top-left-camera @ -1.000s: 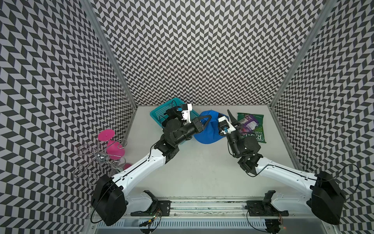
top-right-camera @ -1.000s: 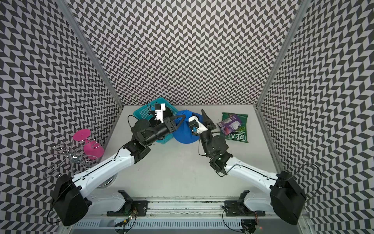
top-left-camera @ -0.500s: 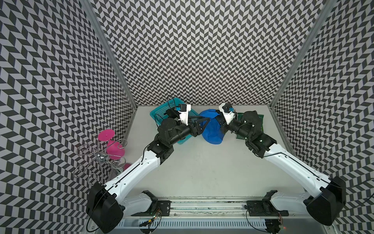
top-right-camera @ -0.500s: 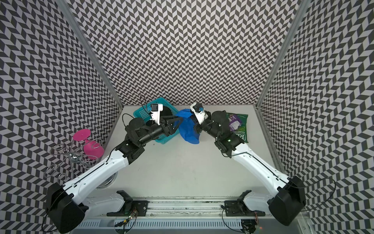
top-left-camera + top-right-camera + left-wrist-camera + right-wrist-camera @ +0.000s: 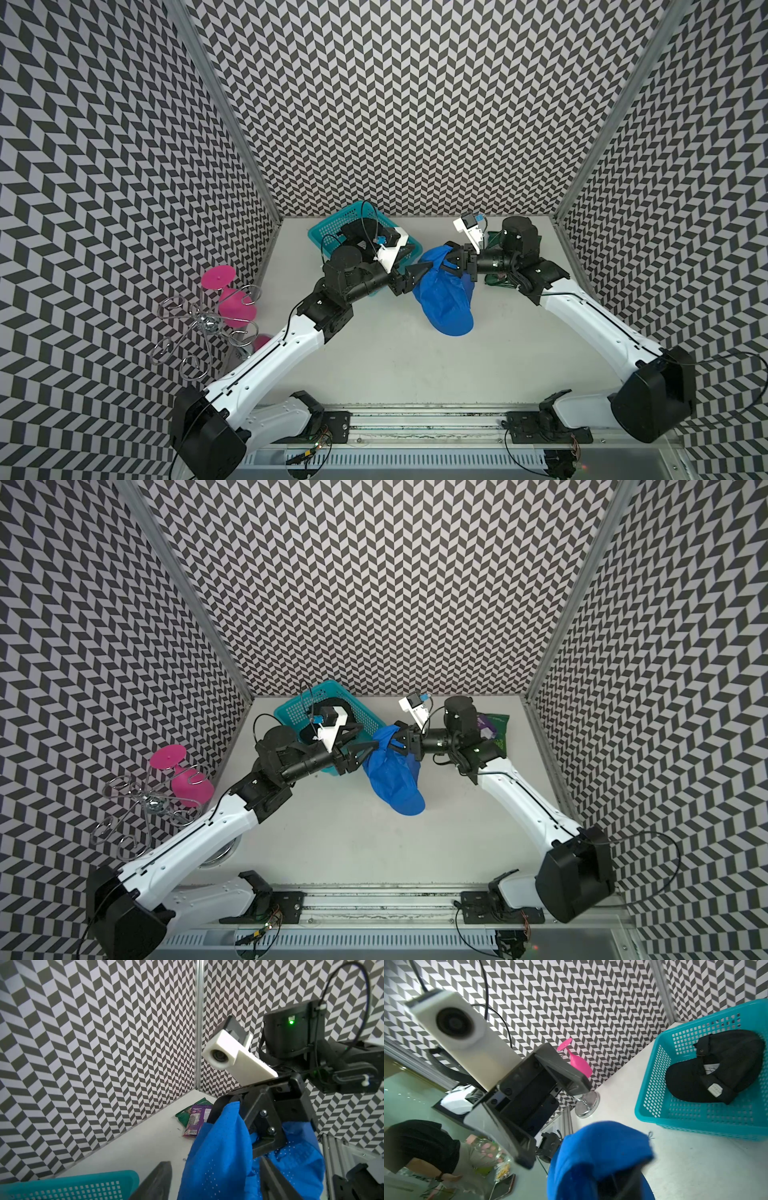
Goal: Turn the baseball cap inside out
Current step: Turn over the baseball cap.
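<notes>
The blue perforated fabric baseball cap (image 5: 446, 303) hangs crumpled beneath the right gripper (image 5: 452, 266), which is clenched on its upper edge, while the left gripper (image 5: 415, 273) stands released, jaws astride the cloth; the right wrist view buries the right fingertips in fabric, and only the left wrist view resolves the perforations.

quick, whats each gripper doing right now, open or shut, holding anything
Left gripper: open, with the blue fabric baseball cap between its spread jaws, not clamped.
Right gripper: shut on the cap, holding it up by its fabric.
</notes>
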Robot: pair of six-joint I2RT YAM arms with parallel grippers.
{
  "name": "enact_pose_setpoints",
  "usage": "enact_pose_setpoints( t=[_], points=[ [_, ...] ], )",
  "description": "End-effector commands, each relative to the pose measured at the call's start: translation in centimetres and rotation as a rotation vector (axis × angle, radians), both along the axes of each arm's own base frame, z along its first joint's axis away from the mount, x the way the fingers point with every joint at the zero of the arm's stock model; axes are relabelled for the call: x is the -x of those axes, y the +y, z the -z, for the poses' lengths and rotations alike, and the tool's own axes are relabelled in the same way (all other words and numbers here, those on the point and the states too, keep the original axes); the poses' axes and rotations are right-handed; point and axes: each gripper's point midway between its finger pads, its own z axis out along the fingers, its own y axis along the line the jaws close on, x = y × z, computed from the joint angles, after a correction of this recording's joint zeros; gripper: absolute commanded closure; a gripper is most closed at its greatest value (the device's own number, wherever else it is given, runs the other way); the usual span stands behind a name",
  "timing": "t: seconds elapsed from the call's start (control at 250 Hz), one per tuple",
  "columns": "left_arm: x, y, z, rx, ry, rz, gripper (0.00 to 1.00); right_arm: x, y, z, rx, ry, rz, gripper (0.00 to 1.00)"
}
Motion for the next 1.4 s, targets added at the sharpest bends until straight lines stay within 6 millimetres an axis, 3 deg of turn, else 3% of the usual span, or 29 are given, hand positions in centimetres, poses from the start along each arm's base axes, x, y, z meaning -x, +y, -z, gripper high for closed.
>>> enact_pose_setpoints(
  t=[0.0, 0.188, 0.324, 0.477, 0.553, 0.645, 0.721, 0.845, 0.893, 1.001, 1.174, 1.394],
  points=[
    [1.2, -0.9, 0.5, -0.032, -0.038, 0.053, 0.19, 0.6, -0.3, -2.7, -0.042, -0.015, -0.017, 1.00],
    [1.0, -2.1, 2.8, -0.100, 0.005, 0.007, 0.12, 0.0, -0.6, -3.4, -0.042, -0.031, 0.028, 1.00],
    [-0.2, -2.4, 4.1, -0.127, 0.049, -0.048, 0.18, 0.6, -0.5, -4.2, -0.067, -0.041, -0.001, 1.00],
    [-0.8, -3.2, 4.1, -0.111, 0.064, -0.036, 0.46, 1.5, -0.7, -4.4, -0.078, -0.043, -0.043, 1.00],
    [-1.3, -3.0, 4.1, -0.099, 0.070, -0.067, 0.70, 1.6, -1.2, -3.9, -0.067, -0.038, -0.056, 1.00],
    [-2.0, -1.8, 4.6, -0.097, 0.079, -0.133, 1.00, 1.2, -2.7, -2.7, -0.042, -0.002, -0.048, 0.91],
    [-2.0, -1.2, 4.9, -0.092, 0.096, -0.130, 1.00, 1.5, -3.3, -1.8, -0.030, 0.019, -0.070, 0.80],
    [-1.1, -1.2, 3.8, -0.041, 0.129, -0.060, 1.00, 3.0, -3.5, -0.7, -0.018, 0.031, -0.136, 0.51],
    [-0.7, -1.5, 3.2, -0.014, 0.137, -0.032, 1.00, 3.5, -3.5, -0.5, -0.018, 0.030, -0.155, 0.47],
    [-0.3, -1.9, 2.5, 0.022, 0.162, -0.001, 1.00, 4.3, -3.5, -0.2, -0.031, 0.036, -0.191, 0.55],
    [-1.8, 0.0, 4.1, -0.001, 0.202, -0.067, 1.00, 5.3, -3.6, -2.1, -0.085, -0.008, -0.240, 0.84],
    [-1.8, 2.6, 7.5, -0.130, 0.242, -0.078, 1.00, 6.2, -4.2, -5.8, -0.166, -0.061, -0.269, 0.84]
  ],
)
